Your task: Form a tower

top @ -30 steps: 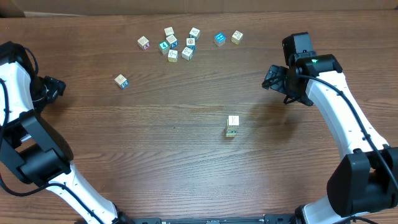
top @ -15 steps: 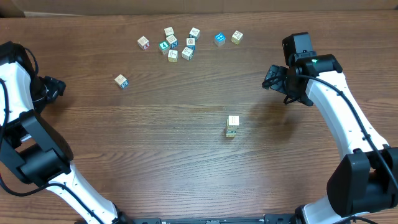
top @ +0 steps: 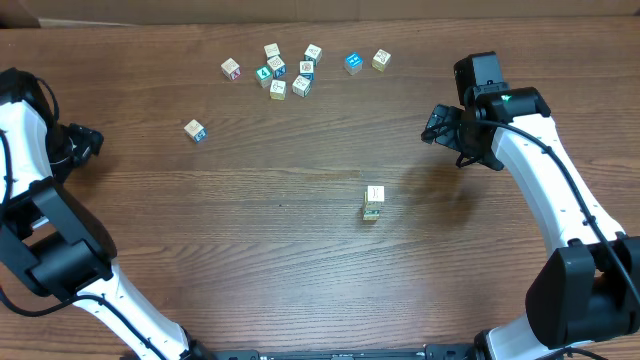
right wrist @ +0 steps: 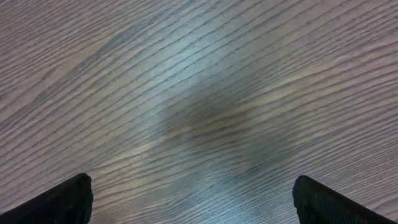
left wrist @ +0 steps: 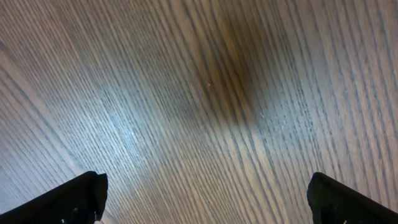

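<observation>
The tower point(top: 373, 202), a narrow stack of pale wooden cubes with a cream top, stands in the middle of the table in the overhead view. My right gripper point(top: 436, 130) hovers up and to the right of it, open and empty. At the table's far left my left gripper point(top: 90, 139) is open too, far from the tower. Each wrist view shows only bare wood grain between wide-apart black fingertips point(left wrist: 74, 198) point(right wrist: 65, 200); neither shows the tower.
Several loose picture cubes point(top: 288, 70) lie scattered at the back of the table, with a blue one point(top: 353, 63) and a tan one point(top: 381, 59) to their right. A single cube point(top: 195, 130) sits apart at the left.
</observation>
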You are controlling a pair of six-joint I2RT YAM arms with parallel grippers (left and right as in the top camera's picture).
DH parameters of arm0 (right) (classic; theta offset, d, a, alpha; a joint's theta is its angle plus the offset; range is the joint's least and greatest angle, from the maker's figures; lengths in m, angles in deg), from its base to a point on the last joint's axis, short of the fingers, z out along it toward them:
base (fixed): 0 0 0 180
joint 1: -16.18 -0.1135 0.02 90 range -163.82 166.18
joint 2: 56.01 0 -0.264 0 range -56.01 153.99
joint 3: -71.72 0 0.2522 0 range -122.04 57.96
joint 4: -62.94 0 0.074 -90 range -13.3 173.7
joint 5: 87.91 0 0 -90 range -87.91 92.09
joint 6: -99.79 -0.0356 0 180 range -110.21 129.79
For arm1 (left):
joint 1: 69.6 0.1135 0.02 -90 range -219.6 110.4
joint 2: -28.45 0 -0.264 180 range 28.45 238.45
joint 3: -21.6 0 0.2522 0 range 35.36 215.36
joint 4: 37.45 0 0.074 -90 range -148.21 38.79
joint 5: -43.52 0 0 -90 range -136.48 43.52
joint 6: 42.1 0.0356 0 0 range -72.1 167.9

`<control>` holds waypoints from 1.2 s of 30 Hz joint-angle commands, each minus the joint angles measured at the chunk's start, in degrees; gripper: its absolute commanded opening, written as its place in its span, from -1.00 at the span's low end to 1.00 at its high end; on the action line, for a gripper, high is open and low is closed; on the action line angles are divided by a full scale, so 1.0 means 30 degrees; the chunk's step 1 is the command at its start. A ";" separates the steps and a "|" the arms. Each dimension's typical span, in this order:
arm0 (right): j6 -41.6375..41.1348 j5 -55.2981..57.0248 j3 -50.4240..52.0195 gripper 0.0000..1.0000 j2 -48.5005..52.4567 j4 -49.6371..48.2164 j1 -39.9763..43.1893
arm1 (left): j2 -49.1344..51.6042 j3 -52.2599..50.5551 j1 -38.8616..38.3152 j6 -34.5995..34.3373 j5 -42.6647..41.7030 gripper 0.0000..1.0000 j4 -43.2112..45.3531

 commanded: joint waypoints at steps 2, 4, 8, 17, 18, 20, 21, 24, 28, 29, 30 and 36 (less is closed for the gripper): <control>0.0007 0.0328 0.0087 1.00 -0.0146 -0.0022 -0.0029 | -0.0911 0.0284 0.0182 0.0357 0.0175 0.99 0.0015; 0.0007 0.0328 0.0087 1.00 -0.0146 -0.0022 -0.0029 | -0.1515 0.0284 0.0182 0.0357 0.0175 0.99 0.0015; 0.0007 0.0321 0.0087 1.00 -0.0146 -0.0022 -0.0036 | -0.2958 0.0284 0.0146 0.0357 0.0175 0.99 0.0007; 0.0007 0.0328 0.0087 1.00 -0.0146 -0.0022 -0.0029 | -0.6411 0.0284 0.0095 0.0357 0.0175 0.99 0.0007; 0.0007 0.0328 0.0087 1.00 -0.0153 -0.0022 -0.0029 | -0.6776 0.0284 0.0080 0.0357 0.0175 0.99 0.0007; 0.0007 0.0328 0.0087 1.00 -0.0146 -0.0015 -0.0029 | -0.7439 0.0284 0.0080 0.0357 0.0175 0.99 0.0000; 0.0007 0.0328 0.0087 1.00 -0.0146 -0.0015 -0.0036 | -0.7694 0.0284 0.0073 0.0357 0.0175 0.99 0.0000; 0.0007 0.0321 0.0087 1.00 -0.0146 -0.0022 -0.0036 | -0.8422 0.0284 -0.0080 0.0357 0.0175 0.99 0.0007; 0.0007 0.0328 0.0087 1.00 -0.0146 -0.0022 -0.0029 | -0.9100 0.0284 -0.0539 0.0357 0.0175 0.99 -0.0007; 0.0007 0.0328 0.0087 1.00 -0.0146 -0.0015 -0.0036 | -0.9231 0.0284 -0.0678 0.0357 0.0175 0.99 -0.0007; 0.0007 0.0328 0.0087 1.00 -0.0146 -0.0022 -0.0036 | -0.9391 0.0262 -0.0838 0.0357 0.0175 0.99 0.0000; 0.0007 0.0328 0.0087 1.00 -0.0146 -0.0022 -0.0036 | -1.0389 -0.0299 -0.2106 0.0364 0.0175 0.99 -0.0051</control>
